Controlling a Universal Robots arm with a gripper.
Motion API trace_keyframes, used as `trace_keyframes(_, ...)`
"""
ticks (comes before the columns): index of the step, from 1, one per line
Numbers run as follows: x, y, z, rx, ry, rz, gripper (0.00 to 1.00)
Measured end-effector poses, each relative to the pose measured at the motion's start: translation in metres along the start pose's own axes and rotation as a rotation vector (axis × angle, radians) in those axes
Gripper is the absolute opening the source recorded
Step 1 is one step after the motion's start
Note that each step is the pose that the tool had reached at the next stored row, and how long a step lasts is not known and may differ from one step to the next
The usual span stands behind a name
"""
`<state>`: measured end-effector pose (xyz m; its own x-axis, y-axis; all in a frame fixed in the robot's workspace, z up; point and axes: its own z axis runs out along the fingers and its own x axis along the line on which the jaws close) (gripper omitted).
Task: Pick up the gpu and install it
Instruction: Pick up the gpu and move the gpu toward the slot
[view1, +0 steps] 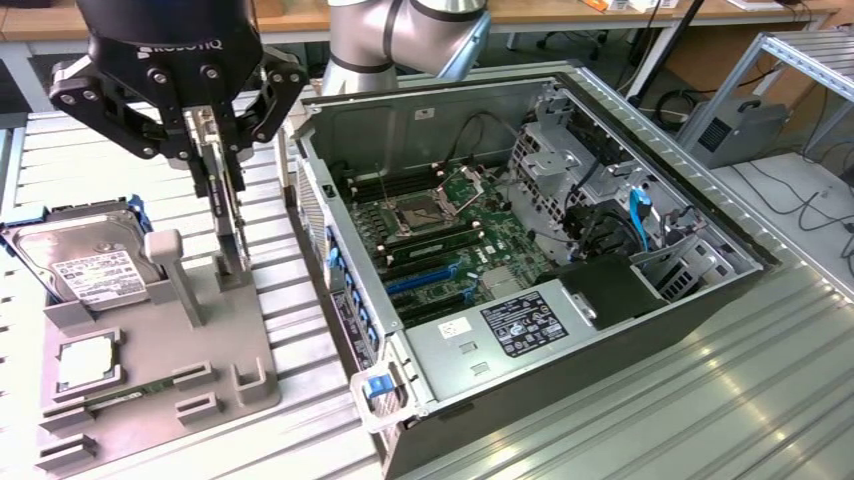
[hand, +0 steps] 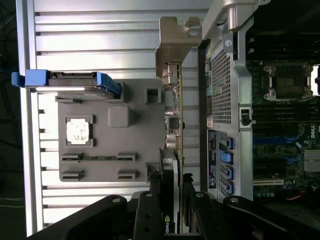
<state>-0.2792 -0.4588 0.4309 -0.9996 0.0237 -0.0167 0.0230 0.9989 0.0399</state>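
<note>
Above the tray (view1: 160, 335) edge nearest the case (view1: 561, 400), the gpu (view1: 234, 245) hangs upright, lifted out of its slot. It is held by the gripper (view1: 220, 190) above, whose narrow jaws look clamped on the card.

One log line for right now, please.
gripper: at gpu | gpu: held above gray fixture | case: open, gpu not installed
</note>
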Motion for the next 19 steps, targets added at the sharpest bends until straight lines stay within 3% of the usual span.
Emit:
trace_keyframes(11,-0.039,0.0014,0.0007,-0.0001,0.0004,-0.009,0.27)
trace_keyframes(14,-0.059,0.002,0.0011,-0.0002,0.0005,-0.013,0.27)
trace_keyframes(19,-0.083,0.0027,0.0015,-0.0003,0.0006,-0.016,0.27)
